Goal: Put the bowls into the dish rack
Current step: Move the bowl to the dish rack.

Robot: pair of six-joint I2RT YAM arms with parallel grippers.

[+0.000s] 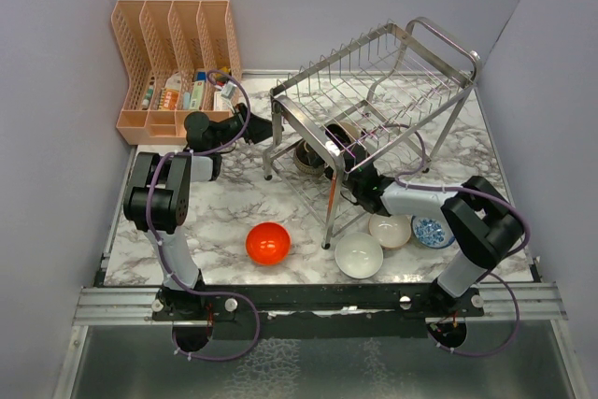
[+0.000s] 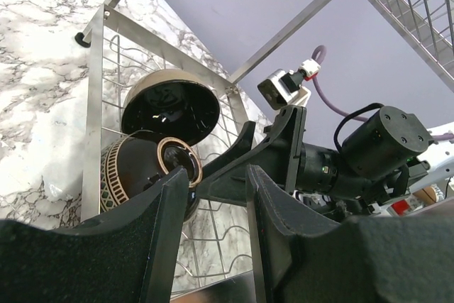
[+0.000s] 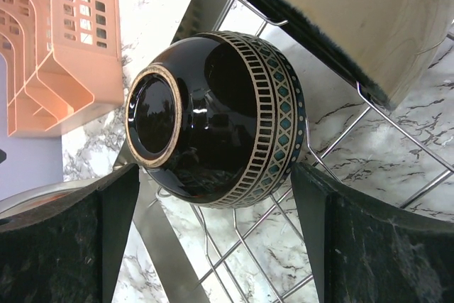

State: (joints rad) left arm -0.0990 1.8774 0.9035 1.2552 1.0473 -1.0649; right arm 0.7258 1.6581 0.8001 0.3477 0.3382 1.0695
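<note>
- My right gripper (image 3: 216, 172): jaws wide, straddling dark patterned bowl (image 3: 220, 115) lying on dish rack (image 3: 167, 246) wires; cannot tell whether gripped.
- My left gripper (image 2: 218, 175): fingers narrowly parted, empty.

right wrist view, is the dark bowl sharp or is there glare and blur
Right wrist: the dark bowl is sharp, with soft reflections on its glossy foot; the gripper fingers in the bottom corners are blurred, as is the cream surface top right. Left wrist: the near fingers are soft too. Top view: the rack wires glint.
</note>
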